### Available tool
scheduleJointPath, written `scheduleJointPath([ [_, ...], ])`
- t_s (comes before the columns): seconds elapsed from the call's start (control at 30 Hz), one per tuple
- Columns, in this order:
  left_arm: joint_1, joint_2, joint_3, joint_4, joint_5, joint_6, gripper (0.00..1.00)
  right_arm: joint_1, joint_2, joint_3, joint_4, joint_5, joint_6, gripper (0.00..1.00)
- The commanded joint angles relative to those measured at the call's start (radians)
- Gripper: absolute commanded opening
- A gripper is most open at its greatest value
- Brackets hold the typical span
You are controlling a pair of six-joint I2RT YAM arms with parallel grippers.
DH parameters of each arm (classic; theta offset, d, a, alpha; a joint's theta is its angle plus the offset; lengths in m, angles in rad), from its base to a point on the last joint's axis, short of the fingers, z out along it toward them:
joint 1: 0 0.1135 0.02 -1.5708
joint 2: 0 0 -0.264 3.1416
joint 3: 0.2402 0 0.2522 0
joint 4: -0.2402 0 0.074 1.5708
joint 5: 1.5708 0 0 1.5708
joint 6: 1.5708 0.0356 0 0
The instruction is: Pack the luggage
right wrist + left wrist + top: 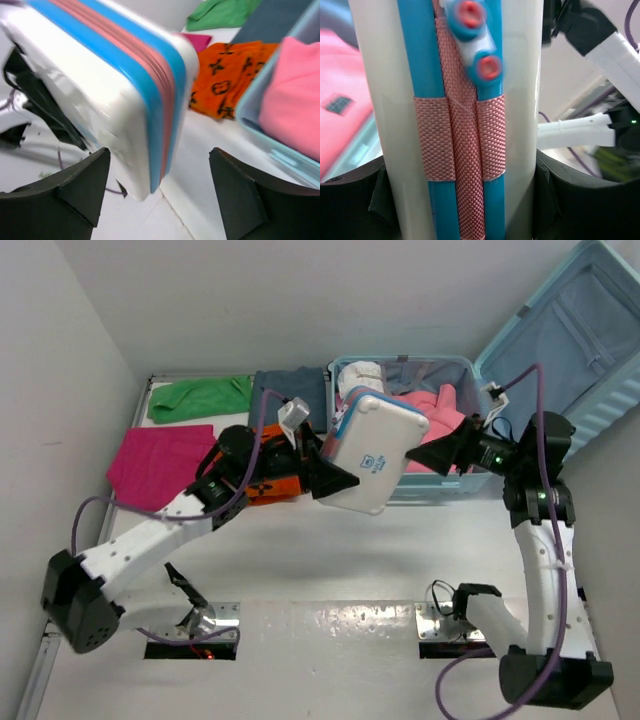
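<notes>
The pale blue luggage (440, 490) lies open at the back right with its lid (580, 340) raised; its rim also shows in the right wrist view (270, 145). A pink cloth (435, 410) and a white item (360, 375) lie inside. My left gripper (335, 478) is shut on a white zip pouch (372, 455) with blue and pink zip bands and holds it in the air just in front of the luggage. In the left wrist view the pouch (465, 125) fills the gap between the jaws. My right gripper (422, 455) is open beside the pouch's right edge, and the pouch's corner (125, 90) sits between its spread fingers (75, 185) without touching.
An orange patterned cloth (270, 485) lies under the left arm; it also shows in the right wrist view (225, 85). A magenta cloth (160, 462), a green cloth (200, 397) and a dark blue cloth (290, 390) lie at the back left. Walls close in on the left and back.
</notes>
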Motion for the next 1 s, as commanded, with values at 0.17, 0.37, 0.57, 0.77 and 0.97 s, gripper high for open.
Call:
scheduleJointPath([
  [0.17, 0.106, 0.244, 0.1, 0.609, 0.298, -0.538, 0.0, -0.044, 0.066, -0.028, 0.35, -0.07, 0.231, 0.85],
  [0.37, 0.138, 0.244, 0.163, 0.55, 0.283, -0.564, 0.0, 0.044, -0.018, -0.21, 0.387, -0.044, 0.208, 0.94],
  [0.57, 0.156, 0.235, 0.154, 0.553, 0.248, -0.632, 0.0, 0.117, -0.06, -0.325, 0.477, 0.039, 0.263, 0.96],
  [0.77, 0.156, 0.235, 0.154, 0.499, 0.238, -0.641, 0.0, 0.153, 0.064, -0.234, 0.747, 0.071, 0.461, 0.96],
  [0.97, 0.167, 0.253, 0.154, 0.499, 0.219, -0.688, 0.0, 0.23, 0.13, -0.178, 0.936, 0.117, 0.536, 0.87],
])
